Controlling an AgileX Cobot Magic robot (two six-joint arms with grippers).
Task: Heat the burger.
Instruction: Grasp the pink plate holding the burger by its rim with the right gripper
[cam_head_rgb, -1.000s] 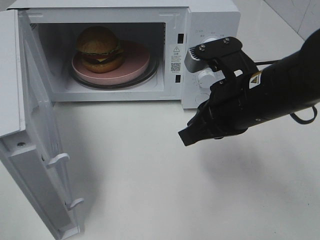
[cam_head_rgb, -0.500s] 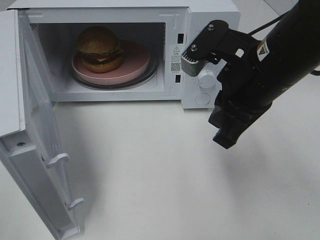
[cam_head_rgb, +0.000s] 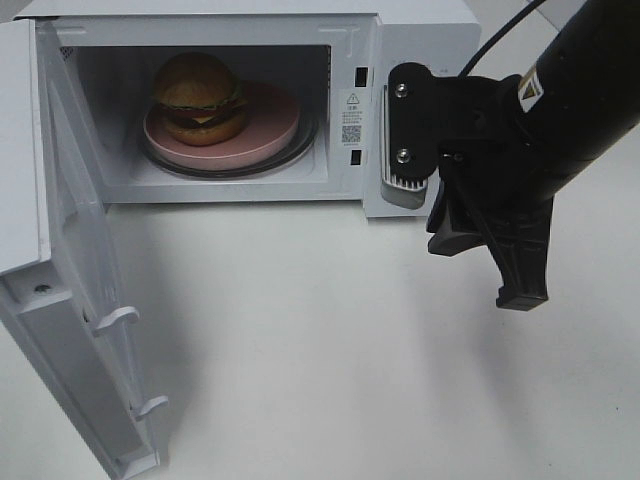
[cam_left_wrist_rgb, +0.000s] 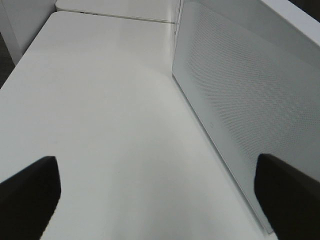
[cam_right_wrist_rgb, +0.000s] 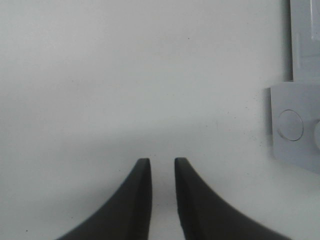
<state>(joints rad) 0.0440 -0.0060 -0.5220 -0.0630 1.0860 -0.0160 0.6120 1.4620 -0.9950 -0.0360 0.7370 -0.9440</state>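
Right claw (cam_right_wrist_rgb: 158, 161) stood narrowly parted and empty over the tabletop (cam_head_rgb: 300, 350), left claw (cam_left_wrist_rgb: 155, 160) gaped wide, empty, burger (cam_head_rgb: 198, 95) sat on pink plate (cam_head_rgb: 272, 132) inside open microwave (cam_head_rgb: 420, 30).

White matte tabletop (cam_head_rgb: 300, 350) across the lower frame, even overhead light, soft shadows. Left wrist view: microwave panel (cam_left_wrist_rgb: 115, 6) just beside it.

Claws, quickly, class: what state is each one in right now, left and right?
Left claw: wide open, holding nothing.
Right claw: open by a narrow gap, holding nothing.
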